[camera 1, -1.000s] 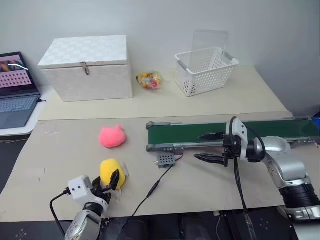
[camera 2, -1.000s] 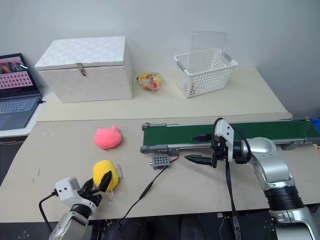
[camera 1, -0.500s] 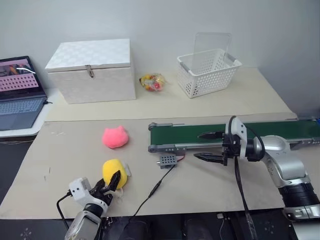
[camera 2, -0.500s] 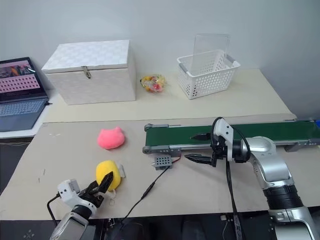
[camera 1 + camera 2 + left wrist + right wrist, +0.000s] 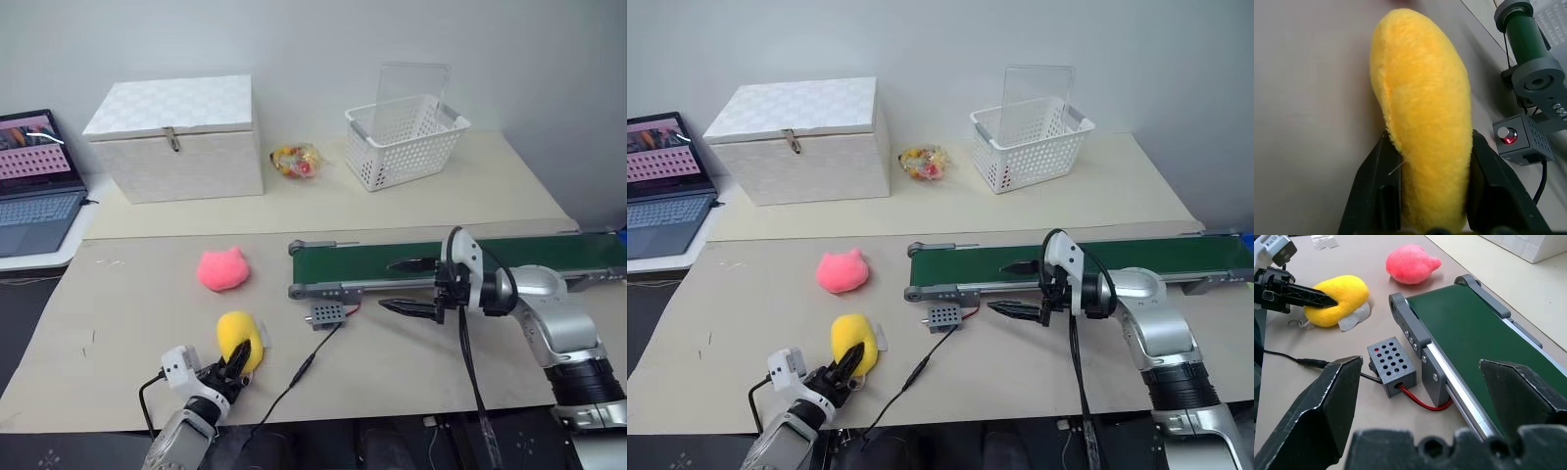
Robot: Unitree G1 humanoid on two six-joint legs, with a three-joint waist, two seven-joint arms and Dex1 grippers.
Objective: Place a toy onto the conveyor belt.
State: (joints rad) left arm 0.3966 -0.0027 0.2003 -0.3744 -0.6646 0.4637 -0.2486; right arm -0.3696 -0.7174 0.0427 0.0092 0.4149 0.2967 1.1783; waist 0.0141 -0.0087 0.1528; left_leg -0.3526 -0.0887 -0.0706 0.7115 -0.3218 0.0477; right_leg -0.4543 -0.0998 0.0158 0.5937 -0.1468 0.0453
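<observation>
Nearest the camera, at the lower left of the head frame, my left gripper (image 5: 233,369) was clamped on the toy (image 5: 239,340). In the left wrist view both black fingers (image 5: 1378,193) pressed into the plush from either side and dented it, so I judged the grip firm enough to lift. The toy sat on the table (image 5: 127,323), well apart from the conveyor belt (image 5: 509,258), with its white tag on the side toward the belt. It looked like a bright yellow, oval, fuzzy plush, soft enough to squash narrow between the fingers.

Just beyond it, in the lower middle, the small grey control box (image 5: 326,313) lay beside the near end of the belt, with its black cable (image 5: 299,377) trailing toward the near table edge. I would guess a carry to the belt can pass clear of the box and cable.

At mid right, my right gripper (image 5: 409,286) hovered with its fingers spread apart and empty at the belt's near edge, seemingly on standby.

Farther up, left of centre, a pink plush (image 5: 223,269) lay untouched.
</observation>
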